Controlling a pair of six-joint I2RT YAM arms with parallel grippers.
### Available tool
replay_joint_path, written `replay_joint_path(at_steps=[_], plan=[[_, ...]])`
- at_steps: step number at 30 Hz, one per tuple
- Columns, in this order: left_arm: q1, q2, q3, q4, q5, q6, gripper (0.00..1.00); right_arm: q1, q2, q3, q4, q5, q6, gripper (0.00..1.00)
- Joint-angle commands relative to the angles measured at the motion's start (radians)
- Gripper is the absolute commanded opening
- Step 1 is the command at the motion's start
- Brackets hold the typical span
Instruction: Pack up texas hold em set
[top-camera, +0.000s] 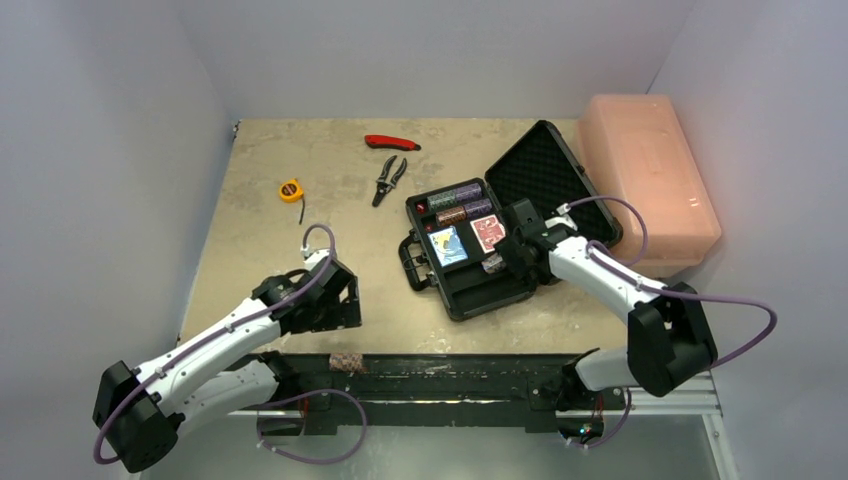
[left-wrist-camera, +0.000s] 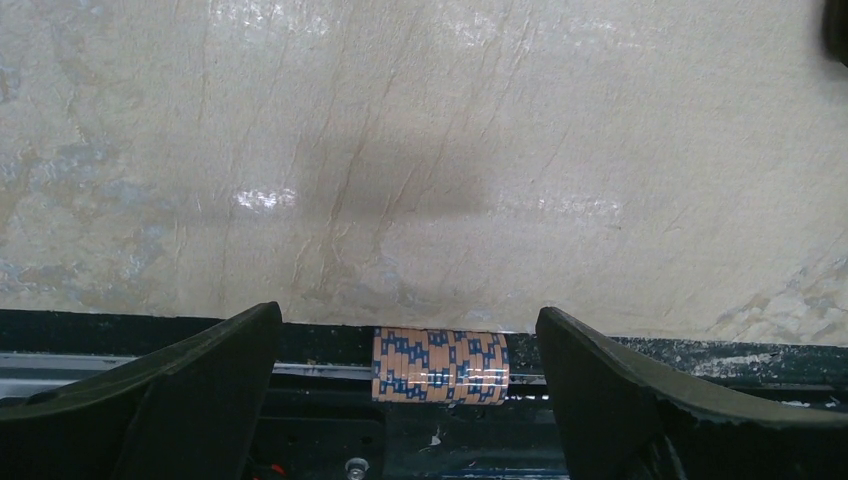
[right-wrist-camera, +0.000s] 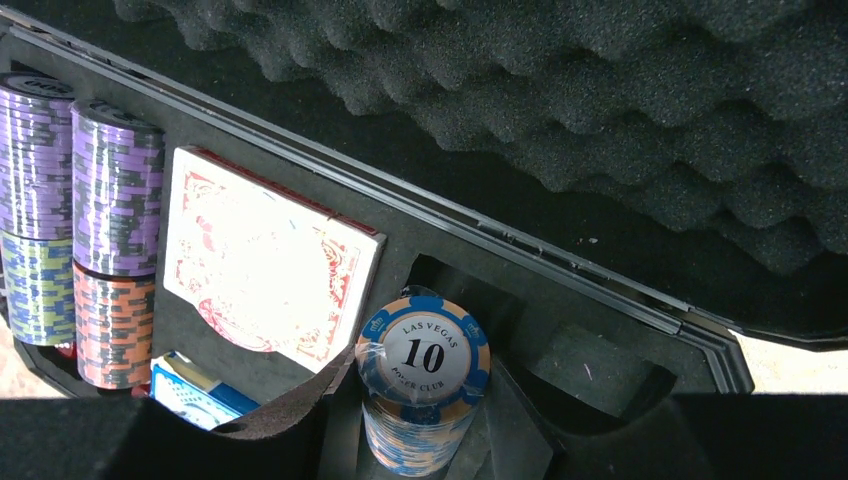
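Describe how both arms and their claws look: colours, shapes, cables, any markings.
The left arm and right arm share one build: smooth white link shells between bulky black joint housings. A thin purple cable runs along each arm in loose loops. The left claw and right claw are matte black, with broad, wedge-shaped fingers. No markings or sleeves show.

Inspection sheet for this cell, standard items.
Surface: beige table, mottled.
Job's things: black case open; seated chip stacks, blue deck and red deck inside; loose chip stack on the near-edge rail.
Clutter: tape measure, pliers, red-handled tool, pink box.
Grippers: left gripper open over the near edge; right gripper shut on "10" chip roll above the case.
Cables: purple cables looped along both arms, no snag seen.
Surroundings: plain walls.
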Motion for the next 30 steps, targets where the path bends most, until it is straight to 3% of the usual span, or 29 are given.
replay_joint_path(at_steps=[1,3,11,14,30], plan=[[-0.015,-0.010,-0.033,0.056,0.004,-0.055,1.00,-0.021,-0.039,-0.024,0.025,-0.007,-0.019,0.20],[-0.016,-0.007,-0.045,0.066,0.010,-0.060,1.00,-0.024,-0.049,-0.032,0.036,-0.009,-0.025,0.30],[-0.025,0.014,-0.080,0.091,0.031,-0.086,1.00,-0.026,-0.077,-0.026,0.023,-0.001,-0.040,0.86],[-0.030,0.017,-0.091,0.097,0.035,-0.101,1.00,-0.026,-0.089,-0.021,0.012,0.001,-0.046,0.98],[-0.118,0.066,-0.097,0.060,0.070,-0.215,1.00,-0.026,-0.133,-0.014,0.022,0.003,-0.099,0.99]])
